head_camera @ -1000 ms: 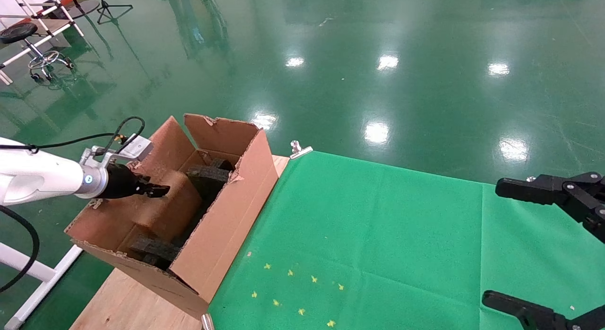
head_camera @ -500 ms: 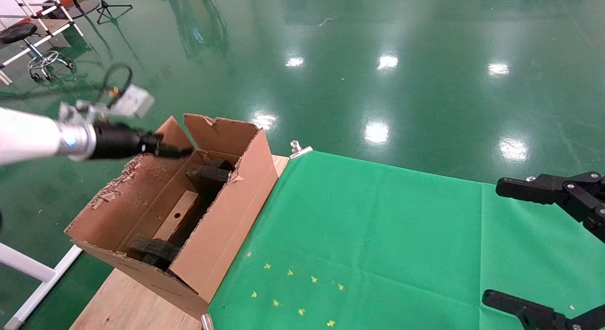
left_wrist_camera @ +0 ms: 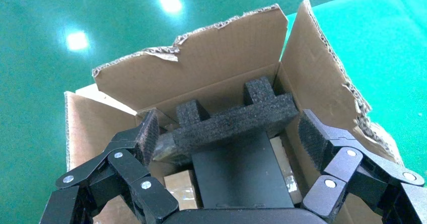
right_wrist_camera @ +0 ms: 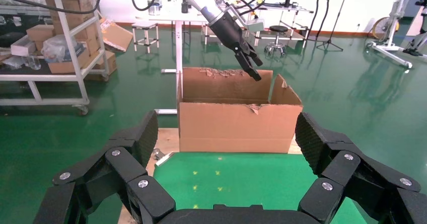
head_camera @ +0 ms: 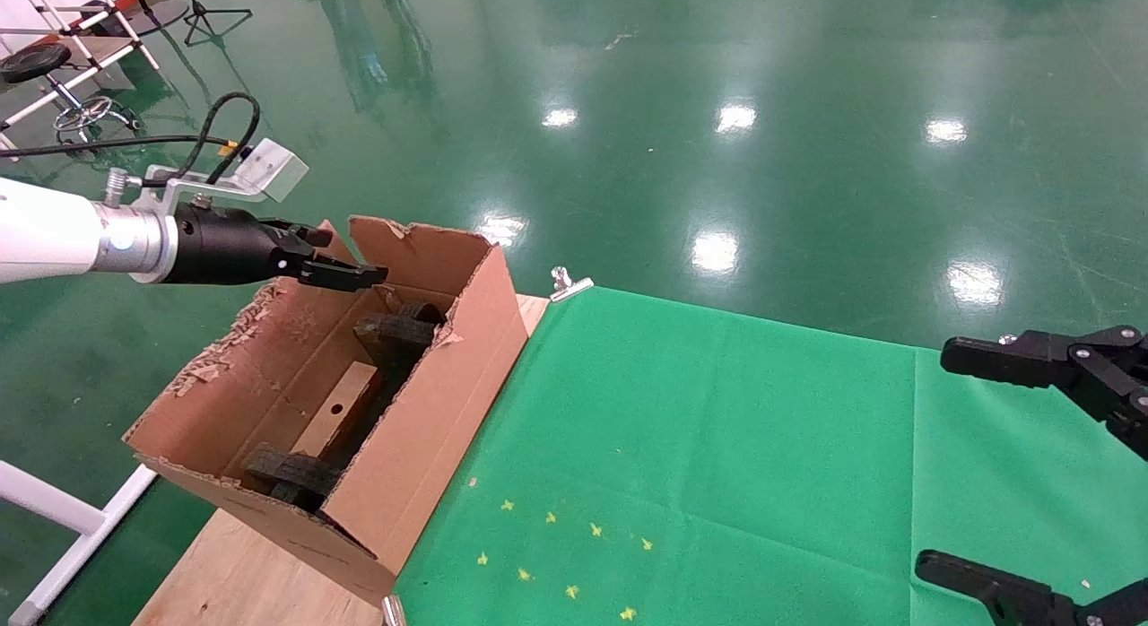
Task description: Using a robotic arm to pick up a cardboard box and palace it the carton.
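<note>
The carton (head_camera: 430, 402) stands with torn flaps at the table's left end and holds black foam pieces (head_camera: 395, 332). The small taped cardboard box (head_camera: 336, 409) lies inside it between the foam. In the left wrist view the box (left_wrist_camera: 180, 189) shows below the gripper, its middle hidden by a dark panel. The robotic arm's left gripper (head_camera: 354, 254) hangs open and empty above the carton's far end; it also shows in the left wrist view (left_wrist_camera: 229, 128) and the right wrist view (right_wrist_camera: 252, 65). The right gripper (head_camera: 973, 465) is open and parked at the right edge.
A green cloth (head_camera: 717, 447) covers most of the wooden table (head_camera: 242, 581), with small yellow marks (head_camera: 556, 554) near the front. A metal clip (head_camera: 569, 285) holds the cloth's far corner. A white frame leg (head_camera: 63, 509) stands left of the table.
The left gripper let go of the cardboard box, which now lies in the carton. The gripper rose out of the carton and moved toward its far end. The right arm has not moved.
</note>
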Motion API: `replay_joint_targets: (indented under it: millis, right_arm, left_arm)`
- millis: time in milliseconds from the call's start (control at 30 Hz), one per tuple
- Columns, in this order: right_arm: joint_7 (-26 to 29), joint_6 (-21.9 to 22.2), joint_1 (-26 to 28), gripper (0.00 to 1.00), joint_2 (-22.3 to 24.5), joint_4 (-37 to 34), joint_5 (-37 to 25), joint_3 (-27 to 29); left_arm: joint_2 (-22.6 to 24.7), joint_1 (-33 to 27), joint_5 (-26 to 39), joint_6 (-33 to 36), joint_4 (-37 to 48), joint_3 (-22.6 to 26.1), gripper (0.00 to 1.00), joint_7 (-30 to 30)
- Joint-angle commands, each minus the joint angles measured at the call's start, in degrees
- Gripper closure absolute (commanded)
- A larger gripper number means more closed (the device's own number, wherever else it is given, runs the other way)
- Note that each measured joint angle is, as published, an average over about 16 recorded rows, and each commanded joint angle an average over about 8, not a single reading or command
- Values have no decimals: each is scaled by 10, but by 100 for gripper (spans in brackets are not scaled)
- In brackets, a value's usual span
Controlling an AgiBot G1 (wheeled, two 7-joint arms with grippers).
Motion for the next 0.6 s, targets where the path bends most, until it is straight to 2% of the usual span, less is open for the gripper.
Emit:
replay_joint_targets:
  millis: [33, 600]
  right_arm:
    - [0, 0, 0, 0, 0, 0, 0, 0]
    - [0, 0, 0, 0, 0, 0, 0, 0]
  left_arm:
    - [1, 2, 0, -4, 2, 0, 0, 0]
    - [-19, 115, -170, 48, -165, -36, 0, 16]
